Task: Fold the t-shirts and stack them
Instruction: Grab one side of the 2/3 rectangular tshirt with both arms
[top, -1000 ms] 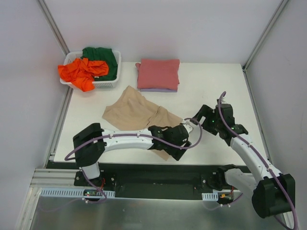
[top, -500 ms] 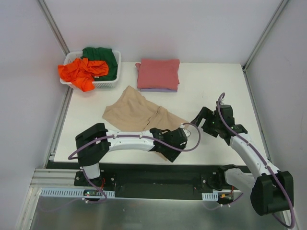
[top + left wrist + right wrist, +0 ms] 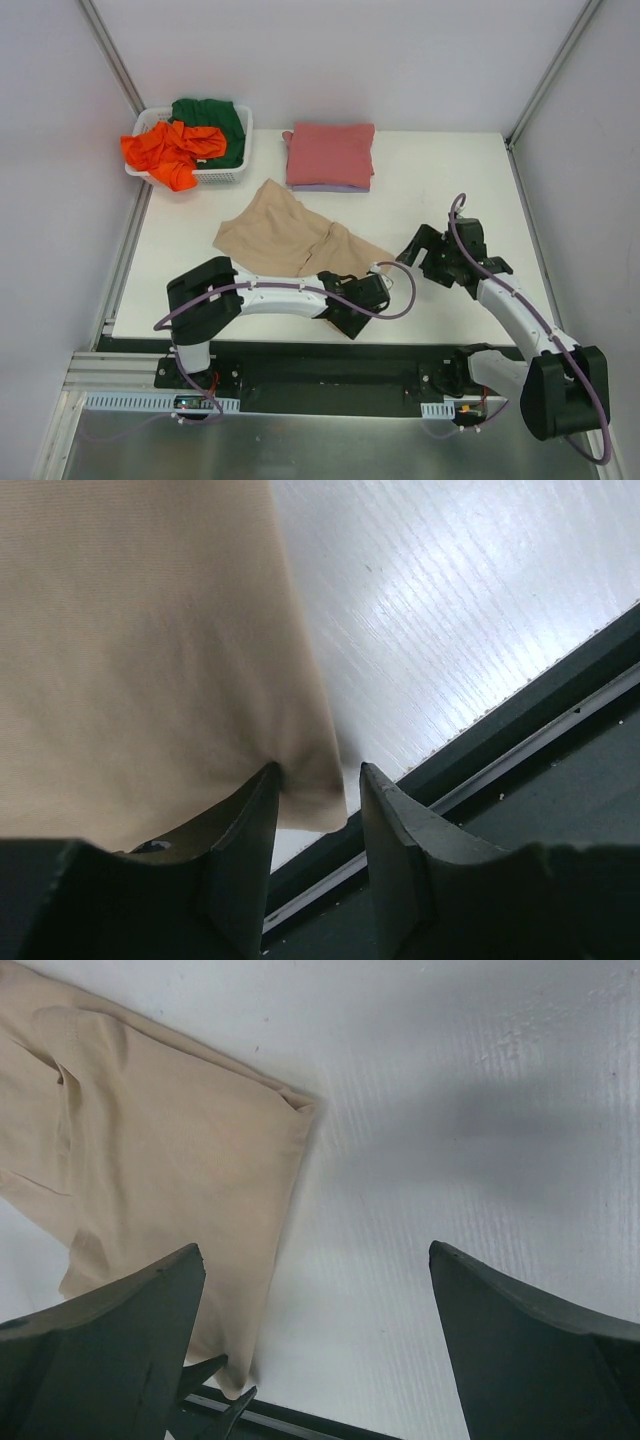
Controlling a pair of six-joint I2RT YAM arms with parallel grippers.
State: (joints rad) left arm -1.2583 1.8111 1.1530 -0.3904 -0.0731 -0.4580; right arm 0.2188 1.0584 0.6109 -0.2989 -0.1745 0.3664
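A tan t-shirt (image 3: 290,240) lies spread and rumpled on the white table, and its near right corner reaches the front edge. My left gripper (image 3: 347,308) is at that corner. In the left wrist view the tan cloth (image 3: 140,630) hangs between the narrowed jaws of the left gripper (image 3: 318,770); one finger touches it and a gap shows beside the other. My right gripper (image 3: 408,252) stands wide open just right of the shirt's edge (image 3: 170,1160), with bare table under the right gripper (image 3: 315,1250). A folded pinkish-red t-shirt (image 3: 330,152) rests on a lavender one (image 3: 330,187).
A white slotted basket (image 3: 222,176) at the back left holds a crumpled orange shirt (image 3: 170,150) and a dark green shirt (image 3: 215,118). The table's dark front rail (image 3: 520,710) runs right below the left gripper. Grey walls and metal posts enclose the table.
The left gripper has slid toward the front edge and its jaws have narrowed around the tan shirt's corner. The right gripper has hardly moved and stayed wide open.
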